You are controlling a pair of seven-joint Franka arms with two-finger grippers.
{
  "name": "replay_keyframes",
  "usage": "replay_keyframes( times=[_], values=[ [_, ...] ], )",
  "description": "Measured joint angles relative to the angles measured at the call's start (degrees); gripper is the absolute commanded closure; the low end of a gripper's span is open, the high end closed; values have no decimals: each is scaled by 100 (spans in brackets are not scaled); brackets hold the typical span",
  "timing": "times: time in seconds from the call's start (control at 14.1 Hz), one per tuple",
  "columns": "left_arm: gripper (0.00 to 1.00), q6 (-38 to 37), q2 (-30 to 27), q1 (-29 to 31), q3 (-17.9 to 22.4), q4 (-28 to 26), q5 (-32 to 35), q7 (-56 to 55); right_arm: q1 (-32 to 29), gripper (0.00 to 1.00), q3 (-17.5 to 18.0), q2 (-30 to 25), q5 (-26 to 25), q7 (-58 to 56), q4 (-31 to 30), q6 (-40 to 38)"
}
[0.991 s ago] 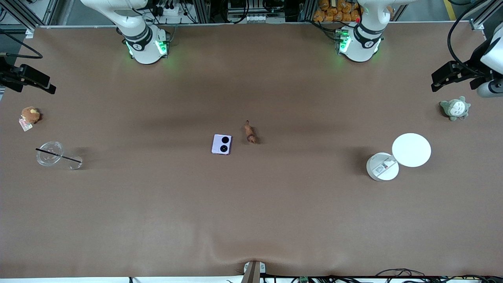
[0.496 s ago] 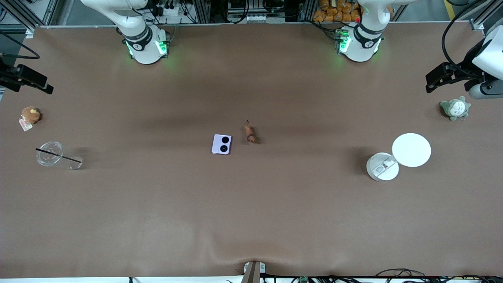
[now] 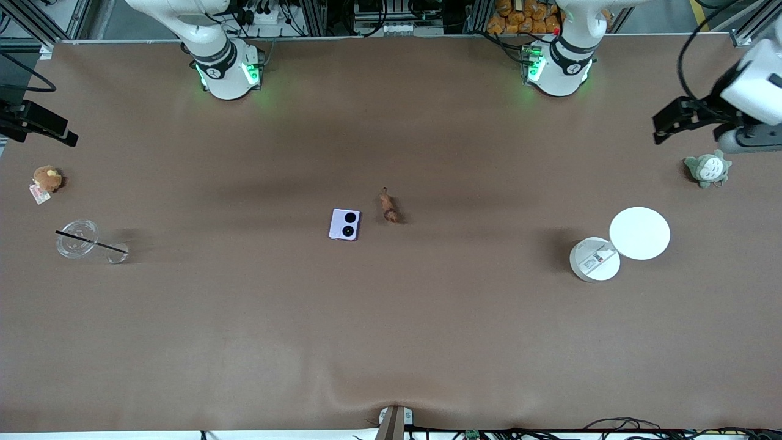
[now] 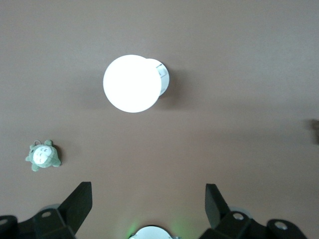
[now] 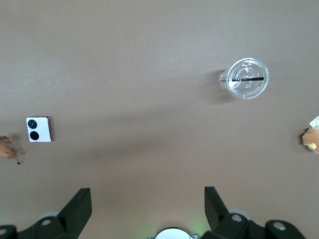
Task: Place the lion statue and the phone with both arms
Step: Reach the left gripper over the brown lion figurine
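Observation:
The lavender phone [image 3: 344,224] lies near the table's middle, its two black camera circles up. The small brown-orange lion statue [image 3: 388,206] lies beside it, toward the left arm's end and a little farther from the front camera. Both also show in the right wrist view, the phone [image 5: 39,129] and the lion statue [image 5: 9,148]. My left gripper [image 3: 669,122] is open and empty, high over the left arm's end of the table [image 4: 148,191]. My right gripper [image 3: 55,131] is open and empty, high over the right arm's end [image 5: 148,194].
A grey-white plush [image 3: 707,168] lies below the left gripper. A white disc [image 3: 639,233] and a white round container [image 3: 594,259] sit nearer the front camera. At the right arm's end are a brown plush with a tag [image 3: 46,179] and a clear cup with a straw [image 3: 78,239].
The left gripper has shifted a little toward the table's middle. The right gripper has drifted slightly toward its end of the table. The phone and the lion statue have not moved.

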Motion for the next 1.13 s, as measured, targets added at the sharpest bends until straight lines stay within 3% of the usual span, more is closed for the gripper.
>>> replay_keyframes(
  times=[0.71,1.13],
  values=[
    [0,208,768,-171,-1298,28,-5,-1738,0,0,3,0,0,0,6,4],
    [0,1284,1606,-693,-1370,70,-5,-2678,0,0,5,0,0,0,7,4]
  ],
)
